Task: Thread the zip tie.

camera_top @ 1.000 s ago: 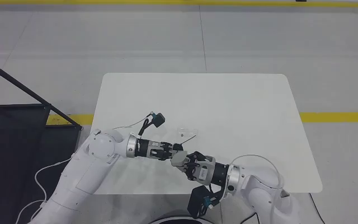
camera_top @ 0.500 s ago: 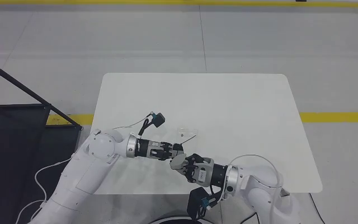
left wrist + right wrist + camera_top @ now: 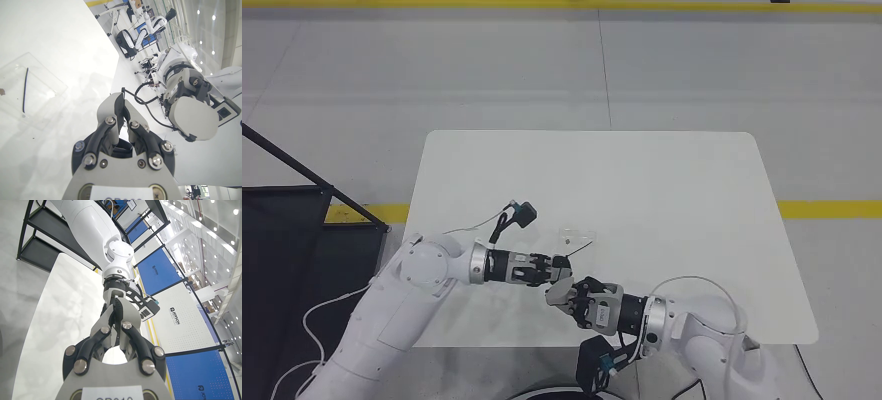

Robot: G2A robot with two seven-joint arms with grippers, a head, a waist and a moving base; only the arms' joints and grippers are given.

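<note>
The left gripper (image 3: 122, 100) is clamped on the zip tie (image 3: 132, 96). Its head pokes past the fingertips, and the strap trails toward the right gripper (image 3: 114, 310) just beside it, whose fingers are pressed together. Near the left gripper, a clear packet (image 3: 47, 79) holding a black strip (image 3: 25, 89) lies on the bench (image 3: 672, 180).

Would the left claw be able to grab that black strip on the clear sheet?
Probably not now: the left claw is shut on the zip tie. The black strip lies close and uncovered, though.
</note>
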